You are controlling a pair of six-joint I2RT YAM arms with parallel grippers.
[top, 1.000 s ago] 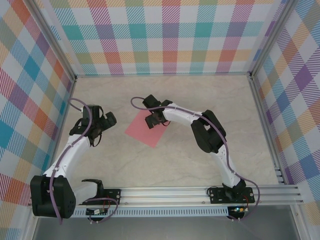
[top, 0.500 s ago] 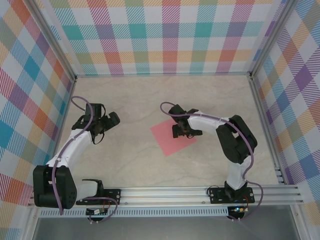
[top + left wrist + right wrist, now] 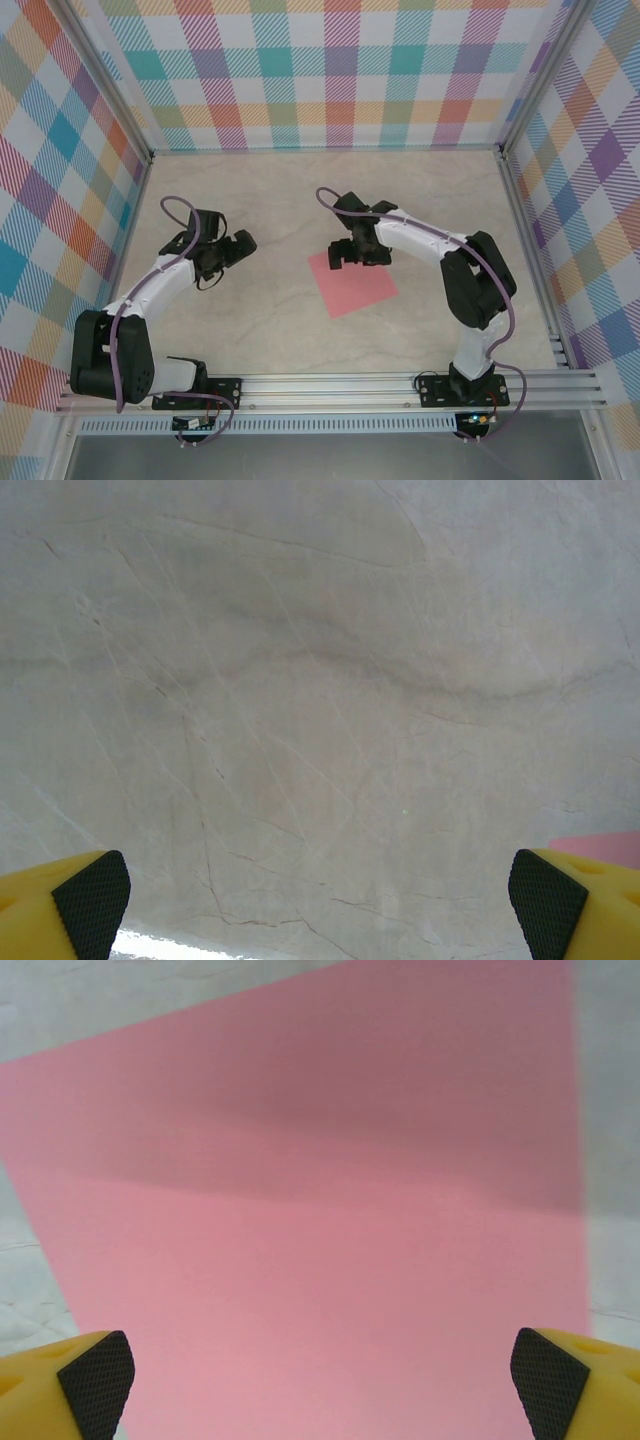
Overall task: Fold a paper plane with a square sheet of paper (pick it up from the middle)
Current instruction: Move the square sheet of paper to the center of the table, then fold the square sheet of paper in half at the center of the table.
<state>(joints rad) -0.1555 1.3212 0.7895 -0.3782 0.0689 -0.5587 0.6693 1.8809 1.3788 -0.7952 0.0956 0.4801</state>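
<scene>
Pincers first: right pincer (image 3: 320, 1372) spread wide, holding nothing, black cross-hatched pads (image 3: 95, 1372) on yellow fingers. It is poised over the thin, flat salmon-pink square sheet of paper (image 3: 320, 1210). From above it sits at the sheet's far part, not the middle. Left pincer (image 3: 238, 246) is also wide open and empty, over bare table well left of the sheet.

The sheet lies flat mid-table on the pale, veined, marble-look table (image 3: 290, 190), turned cornerwise to the near rail.

Handling, my judgement — very light, limp, smooth, no edge standing proud, likely to slide or crease at a touch. Best hold is at the centre: press pads down and close so the paper buckles up between them.
</scene>
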